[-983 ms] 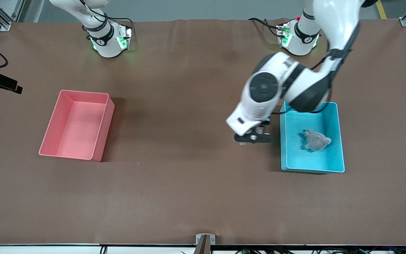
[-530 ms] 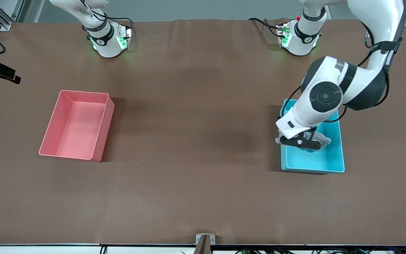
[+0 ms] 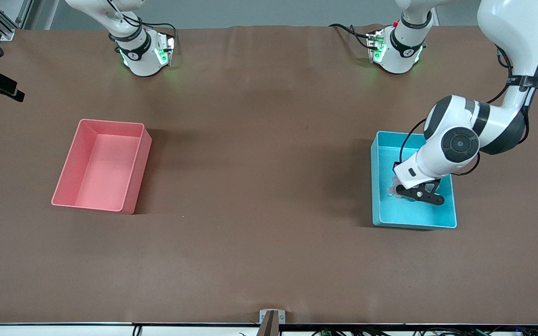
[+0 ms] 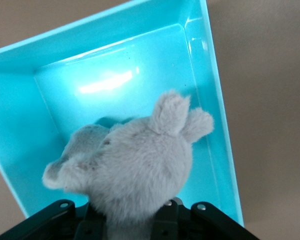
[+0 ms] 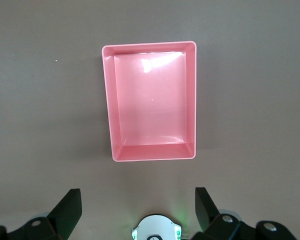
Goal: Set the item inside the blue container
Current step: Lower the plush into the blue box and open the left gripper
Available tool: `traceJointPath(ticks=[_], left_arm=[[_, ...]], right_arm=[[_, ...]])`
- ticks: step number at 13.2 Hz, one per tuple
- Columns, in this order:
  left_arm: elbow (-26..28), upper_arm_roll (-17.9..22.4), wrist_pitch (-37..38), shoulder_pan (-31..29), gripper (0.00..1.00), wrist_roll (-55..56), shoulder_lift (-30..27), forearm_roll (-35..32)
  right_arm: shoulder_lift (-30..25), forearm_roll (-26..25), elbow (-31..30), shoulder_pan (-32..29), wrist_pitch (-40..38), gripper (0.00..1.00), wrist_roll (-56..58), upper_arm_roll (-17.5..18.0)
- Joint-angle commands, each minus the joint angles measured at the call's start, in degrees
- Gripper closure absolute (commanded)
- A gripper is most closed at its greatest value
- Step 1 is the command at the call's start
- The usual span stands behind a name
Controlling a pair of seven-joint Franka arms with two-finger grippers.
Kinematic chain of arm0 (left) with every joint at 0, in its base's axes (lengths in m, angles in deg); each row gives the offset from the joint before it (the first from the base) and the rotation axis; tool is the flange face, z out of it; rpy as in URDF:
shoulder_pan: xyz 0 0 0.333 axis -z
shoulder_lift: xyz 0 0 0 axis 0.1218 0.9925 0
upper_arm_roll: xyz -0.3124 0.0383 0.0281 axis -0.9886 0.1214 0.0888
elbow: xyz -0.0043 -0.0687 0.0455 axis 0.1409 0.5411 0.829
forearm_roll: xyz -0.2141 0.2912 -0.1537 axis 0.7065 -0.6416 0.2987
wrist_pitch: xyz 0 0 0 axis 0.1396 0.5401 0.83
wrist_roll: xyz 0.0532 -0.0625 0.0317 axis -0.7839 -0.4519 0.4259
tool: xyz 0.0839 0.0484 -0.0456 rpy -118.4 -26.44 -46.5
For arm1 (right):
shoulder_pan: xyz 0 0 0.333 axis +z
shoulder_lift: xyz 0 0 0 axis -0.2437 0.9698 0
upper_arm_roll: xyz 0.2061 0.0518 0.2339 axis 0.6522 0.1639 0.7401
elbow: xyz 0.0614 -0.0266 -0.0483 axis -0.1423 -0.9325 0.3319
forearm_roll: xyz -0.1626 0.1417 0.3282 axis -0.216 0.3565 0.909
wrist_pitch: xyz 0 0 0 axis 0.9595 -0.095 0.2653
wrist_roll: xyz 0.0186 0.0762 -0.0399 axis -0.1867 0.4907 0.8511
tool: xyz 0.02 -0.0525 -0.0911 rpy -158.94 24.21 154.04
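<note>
Front view: the left gripper (image 3: 419,193) hangs over the blue container (image 3: 383,186), jaws clenched; the pink bin (image 3: 103,165) sits on the surface toward the right arm's end.

Left wrist view: the jaws grasp a grey plush toy (image 4: 132,165) above the blue container's floor.

Right wrist view: the right gripper (image 5: 135,207), jaws released, waits high over the pink bin.

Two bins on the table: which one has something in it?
The blue container, toward the left arm's end: the grey plush toy is over its floor beneath the left gripper. The pink bin holds nothing.
</note>
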Motion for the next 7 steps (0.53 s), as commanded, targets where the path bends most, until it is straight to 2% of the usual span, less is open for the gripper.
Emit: traceJointPath(ticks=[1,7], left_arm=[[0.04,-0.24,-1.99,-0.13,0.84,0.10,3.10,-2.56],[-0.05,-0.15,-2.79,-0.48,0.78,0.98,6.54,-5.03]], right_arm=[[-2.86,0.65,-1.96,-0.65,0.40,0.00,0.57,0.74],[-2.34,0.65,-0.39,-0.56,0.23,0.00,0.48,0.74]])
